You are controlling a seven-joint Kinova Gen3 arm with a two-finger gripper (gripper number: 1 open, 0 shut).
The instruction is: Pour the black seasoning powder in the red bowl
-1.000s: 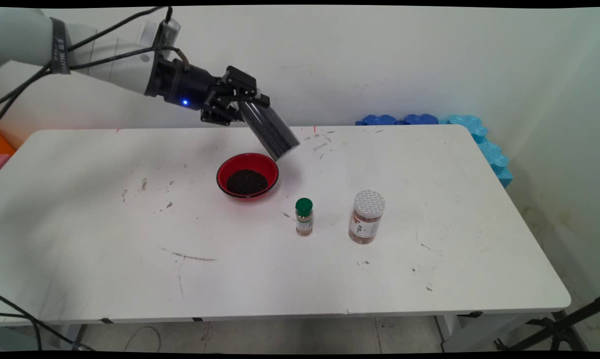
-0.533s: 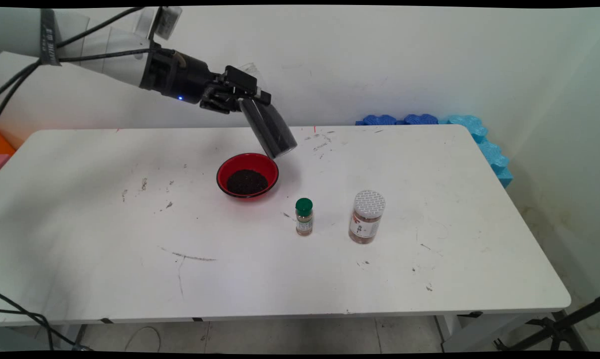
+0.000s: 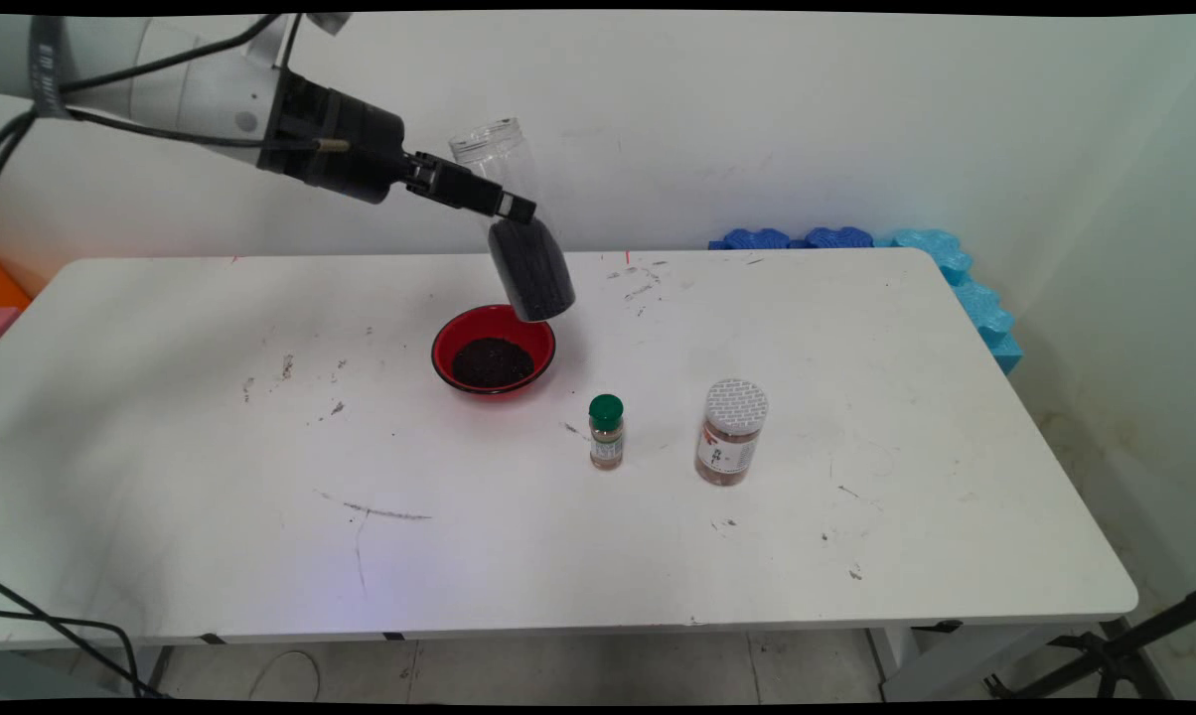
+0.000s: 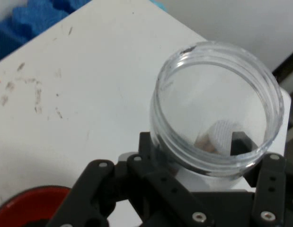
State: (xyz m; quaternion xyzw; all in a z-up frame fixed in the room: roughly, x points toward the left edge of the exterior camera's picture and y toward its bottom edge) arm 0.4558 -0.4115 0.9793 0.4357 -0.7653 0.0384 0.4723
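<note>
A: Main view: scuffed white table [image 3: 856, 328] against a pale wall, blue foam [image 3: 956, 268] off past the gripper [image 3: 511, 211]. Arm's raised, slanting down.

B: Hand view: it's clamped on a clear jar [image 4: 217, 127], mouth open, nearly upright. Red bowl [image 4: 28, 208] sits just below it. Dark stuff fills the jar's bottom half.

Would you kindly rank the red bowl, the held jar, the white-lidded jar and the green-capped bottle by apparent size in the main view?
1. Held jar, though raised nearer the camera, so only roughly ahead of the bowl
2. Red bowl
3. White-lidded jar
4. Green-capped bottle
</note>
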